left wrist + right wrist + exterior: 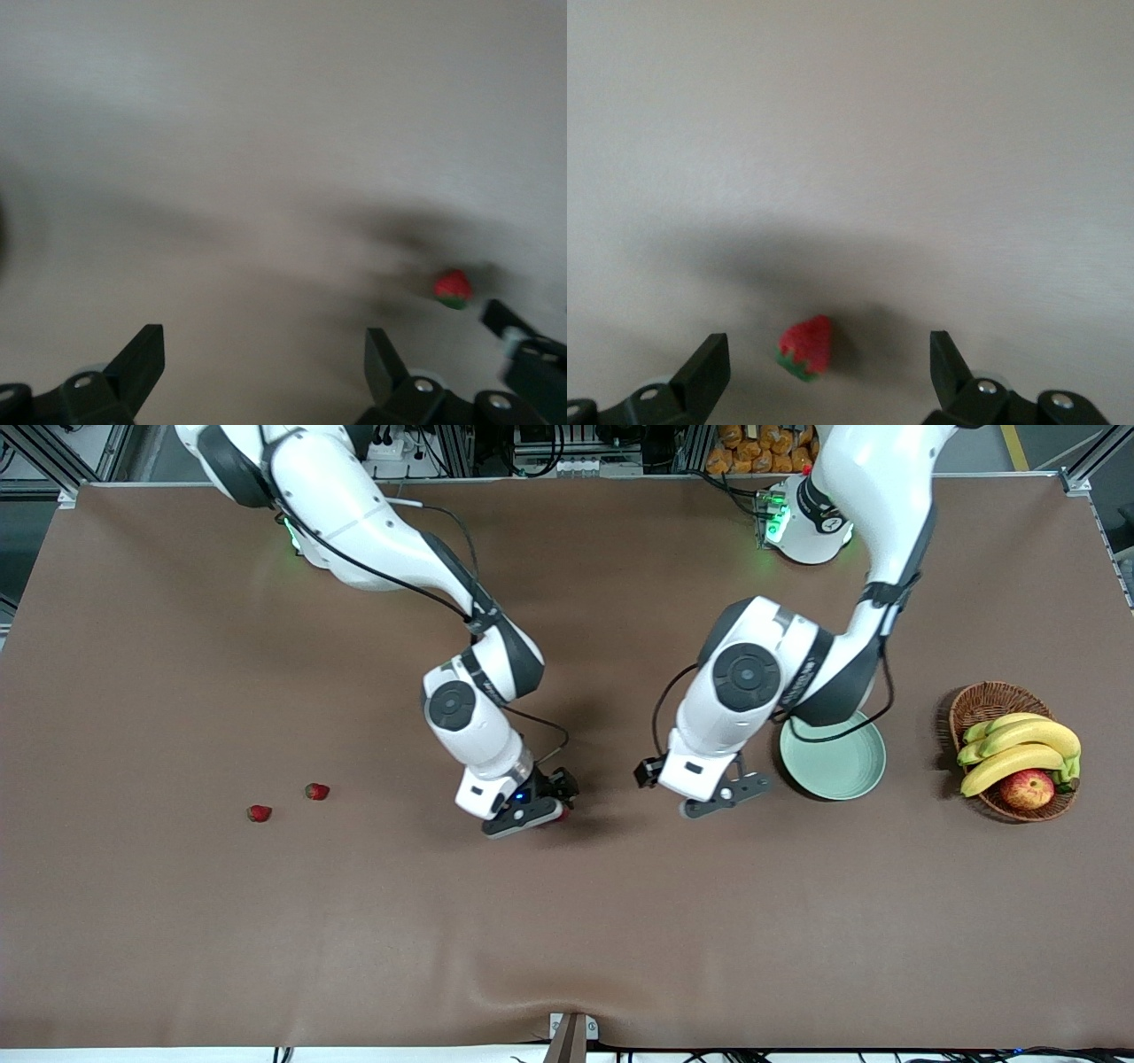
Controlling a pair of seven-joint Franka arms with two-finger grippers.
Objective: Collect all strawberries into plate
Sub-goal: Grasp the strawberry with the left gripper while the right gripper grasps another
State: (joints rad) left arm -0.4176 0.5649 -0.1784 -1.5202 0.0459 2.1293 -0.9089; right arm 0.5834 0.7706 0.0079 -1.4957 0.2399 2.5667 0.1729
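Note:
Two strawberries (259, 813) (317, 791) lie on the brown table toward the right arm's end. The third strawberry (806, 348) lies on the table between the open fingers of my right gripper (827, 347), which hangs low over the table's middle (540, 808); nothing touches the berry. That berry also shows in the left wrist view (453, 289). My left gripper (731, 793) is open and empty (264, 341), high over the table beside the mint-green plate (846, 772). The plate is empty and partly covered by the left arm.
A brown wicker basket (983, 695) with bananas (1019, 748) and a red-yellow apple (1028, 788) stands at the left arm's end, beside the plate. The right gripper's fingers (523, 341) show in the left wrist view.

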